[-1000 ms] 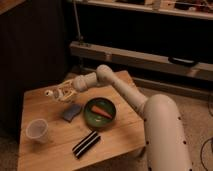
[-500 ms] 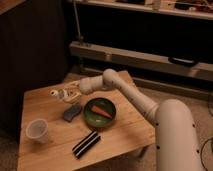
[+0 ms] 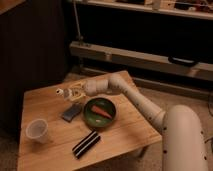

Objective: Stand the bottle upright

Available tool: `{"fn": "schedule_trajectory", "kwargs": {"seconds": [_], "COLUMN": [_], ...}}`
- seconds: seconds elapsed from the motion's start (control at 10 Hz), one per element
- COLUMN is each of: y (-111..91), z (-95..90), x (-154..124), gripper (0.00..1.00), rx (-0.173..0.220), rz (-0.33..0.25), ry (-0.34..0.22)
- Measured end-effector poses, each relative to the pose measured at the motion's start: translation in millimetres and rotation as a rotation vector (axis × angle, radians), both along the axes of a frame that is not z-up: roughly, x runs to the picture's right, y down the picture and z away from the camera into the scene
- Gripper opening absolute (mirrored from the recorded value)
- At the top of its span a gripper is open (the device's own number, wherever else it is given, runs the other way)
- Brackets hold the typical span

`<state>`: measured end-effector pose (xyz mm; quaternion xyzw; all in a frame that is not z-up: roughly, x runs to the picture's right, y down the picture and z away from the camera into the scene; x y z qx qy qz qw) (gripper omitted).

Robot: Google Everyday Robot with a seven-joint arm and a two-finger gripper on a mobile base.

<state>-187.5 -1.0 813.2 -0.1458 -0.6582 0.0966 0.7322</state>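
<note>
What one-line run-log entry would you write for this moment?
task: stand bottle upright | gripper: over far side of table, at the bottle | bottle: on its side, cap pointing left | step: not yet done

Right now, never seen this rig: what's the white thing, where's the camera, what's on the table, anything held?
The white thing is a robot arm on a mobile base, ending in a two-finger gripper. One camera looks down on the wooden table; its mount is unknown. The gripper is at the table's back left, against a small bottle with a white cap. Whether it holds the bottle cannot be told. Also there: a translucent cup, a green bowl with something orange-red inside, a dark flat block, and a black striped object.
</note>
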Motion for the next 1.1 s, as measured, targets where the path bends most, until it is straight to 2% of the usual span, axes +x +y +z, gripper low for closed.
{"fn": "schedule_trajectory", "kwargs": {"seconds": [0.3,0.5,0.9,1.1], "y": [-4,-7,-12,-13], "z": [6.1,8.1,4.0,1.2], "x": [2,6,6,7], "gripper": [0.0,0.0,0.0,0.0], "rx": [-0.009,-0.007,0.004,-0.006], "rz": [0.071,0.143,0.157,0.152], "ry": [-0.02,-0.049,-0.058,-0.054]}}
